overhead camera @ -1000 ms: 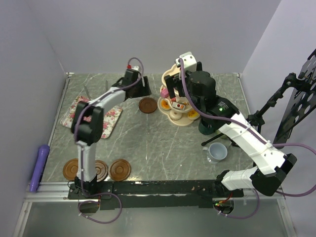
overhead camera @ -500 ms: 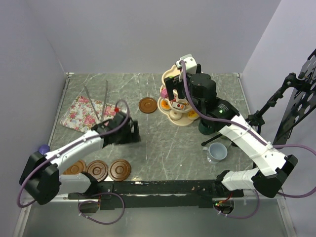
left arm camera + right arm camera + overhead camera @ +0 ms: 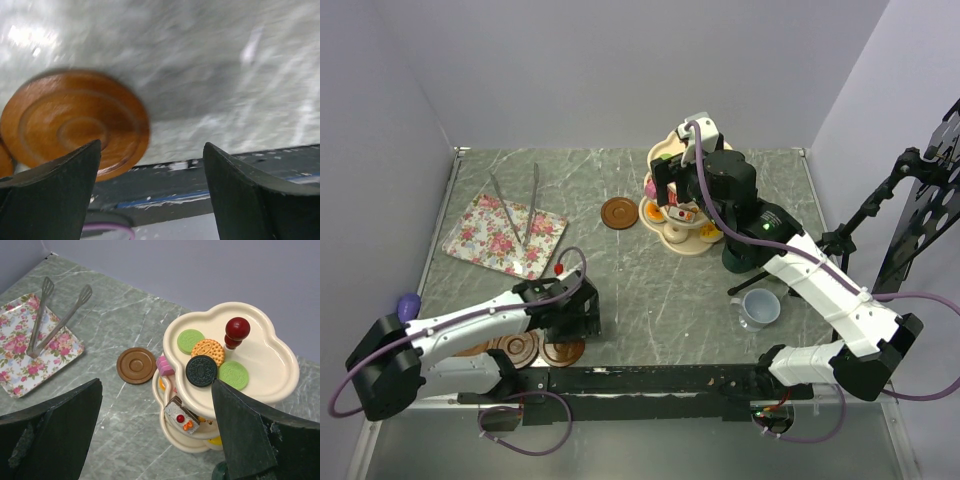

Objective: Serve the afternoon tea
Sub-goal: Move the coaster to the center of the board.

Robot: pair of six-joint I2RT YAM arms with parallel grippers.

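Note:
The cream three-tier stand (image 3: 682, 238) with its red knob (image 3: 237, 329) holds small cakes: cookies on the top tier and a cherry-topped slice (image 3: 179, 415) lower down. My right gripper (image 3: 157, 390) hovers open above its left side, empty. One brown saucer (image 3: 618, 213) lies left of the stand. Three more saucers sit in a row at the front left, the rightmost one (image 3: 75, 125) just below and left of my open, empty left gripper (image 3: 151, 150). A grey-blue mug (image 3: 758, 308) stands front right. A dark green mug (image 3: 738, 258) is half hidden under the right arm.
A floral tray (image 3: 505, 235) with metal tongs (image 3: 525, 205) lies at the back left. A purple object (image 3: 408, 303) rests against the left wall. The black rail (image 3: 200, 170) of the table's front edge runs just in front of the left gripper.
My left arm swung from beside the back saucer down to the front edge over the row of saucers, its jaws opening wider. The right arm barely moved.

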